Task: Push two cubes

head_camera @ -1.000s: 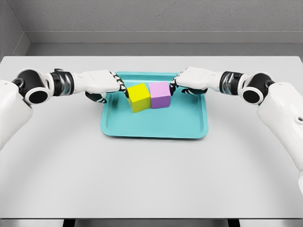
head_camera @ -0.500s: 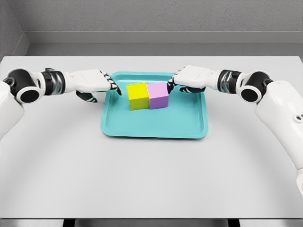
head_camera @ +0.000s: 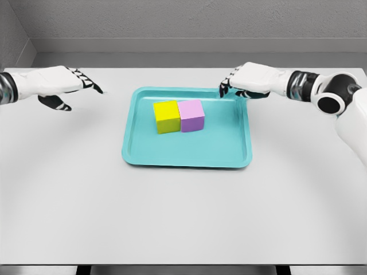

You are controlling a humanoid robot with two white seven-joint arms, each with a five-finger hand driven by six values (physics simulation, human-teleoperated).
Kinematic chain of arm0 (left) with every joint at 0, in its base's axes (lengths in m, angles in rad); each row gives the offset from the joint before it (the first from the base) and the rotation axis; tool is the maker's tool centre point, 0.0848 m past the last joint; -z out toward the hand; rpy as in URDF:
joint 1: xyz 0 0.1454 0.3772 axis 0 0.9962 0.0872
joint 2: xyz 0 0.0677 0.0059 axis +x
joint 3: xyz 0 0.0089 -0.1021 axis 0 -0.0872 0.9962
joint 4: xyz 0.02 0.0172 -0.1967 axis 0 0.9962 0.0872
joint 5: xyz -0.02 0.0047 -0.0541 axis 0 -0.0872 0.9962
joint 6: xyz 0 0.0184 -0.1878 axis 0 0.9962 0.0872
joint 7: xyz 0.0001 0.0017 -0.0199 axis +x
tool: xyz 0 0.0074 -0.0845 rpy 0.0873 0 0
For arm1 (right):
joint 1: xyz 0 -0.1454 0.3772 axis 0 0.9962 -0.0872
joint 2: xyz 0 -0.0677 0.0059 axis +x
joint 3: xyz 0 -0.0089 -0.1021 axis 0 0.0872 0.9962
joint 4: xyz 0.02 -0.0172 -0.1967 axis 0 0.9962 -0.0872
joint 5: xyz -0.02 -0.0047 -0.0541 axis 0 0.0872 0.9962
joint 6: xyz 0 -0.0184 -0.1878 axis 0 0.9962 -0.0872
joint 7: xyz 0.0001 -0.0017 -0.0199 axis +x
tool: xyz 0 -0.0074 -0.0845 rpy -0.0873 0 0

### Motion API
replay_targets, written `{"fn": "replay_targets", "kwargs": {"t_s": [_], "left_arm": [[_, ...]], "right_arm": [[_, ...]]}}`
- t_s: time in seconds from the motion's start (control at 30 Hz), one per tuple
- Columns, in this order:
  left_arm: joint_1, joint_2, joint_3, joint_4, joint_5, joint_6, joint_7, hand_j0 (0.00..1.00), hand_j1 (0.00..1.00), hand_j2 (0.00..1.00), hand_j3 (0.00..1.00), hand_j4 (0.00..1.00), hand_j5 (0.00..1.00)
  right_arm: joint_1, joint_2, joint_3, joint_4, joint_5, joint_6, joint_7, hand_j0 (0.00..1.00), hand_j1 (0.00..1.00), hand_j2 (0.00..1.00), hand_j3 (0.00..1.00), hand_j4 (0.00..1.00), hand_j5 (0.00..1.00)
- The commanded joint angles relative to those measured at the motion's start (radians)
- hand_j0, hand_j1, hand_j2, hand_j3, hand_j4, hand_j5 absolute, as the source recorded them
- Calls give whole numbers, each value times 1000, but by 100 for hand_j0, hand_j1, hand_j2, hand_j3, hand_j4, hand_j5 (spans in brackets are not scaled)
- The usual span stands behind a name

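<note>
1. Sitting flush side by side on a teal tray (head_camera: 241, 157), a yellow cube (head_camera: 167, 117) and a purple cube (head_camera: 191, 115) are touching along one face, with no gap showing between them, in the tray's upper middle part.

2. Hovering well off to the tray's left over the bare grey table (head_camera: 183, 217), the left hand (head_camera: 57, 85) is holding nothing; its fingers are loosely extended, dark tips pointing toward the tray, the thumb hanging below.

3. Hanging over the tray's far right corner, the right hand (head_camera: 248, 81) is likewise gripping nothing, its fingers relaxed and slightly bent, tips pointing down at the rim. It is standing clear of the purple cube, not touching it.

4. Judging by how things are lying, the pushing step is looking finished: the two cubes are already meeting in the middle, and neither hand is in contact with either one. The step in hand appears to be the pull-away.

5. Looking ahead, any next move is calling for little more than carrying both hands clear without dipping a fingertip back toward the blocks. The right hand, being the nearer, is the one needing care, since a brush against the purple cube could be splitting the pair or sliding them across the tray.
</note>
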Motion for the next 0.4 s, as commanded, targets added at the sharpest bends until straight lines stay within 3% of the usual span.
{"fn": "replay_targets", "kwargs": {"t_s": [0.0,0.07,0.13,0.23,0.37], "left_arm": [[0,30,2,1,37,3,1,100,100,100,100,100,100],[6,35,2,2,61,3,1,100,100,100,100,100,100],[8,64,2,1,64,3,1,100,100,100,100,100,100],[12,66,4,2,61,3,1,100,100,100,100,100,100],[14,67,24,22,60,3,1,100,100,100,100,100,100]], "right_arm": [[3,-82,-63,-56,-35,3,-1,60,60,60,60,60,60],[107,-194,-207,-202,-58,3,-1,84,84,84,84,84,84],[190,-289,-293,-229,-140,3,-1,99,99,99,99,99,99],[250,-360,-308,-225,-203,3,-1,100,100,100,100,100,100],[282,-358,-310,-222,-214,3,1,100,100,100,100,100,100]]}}
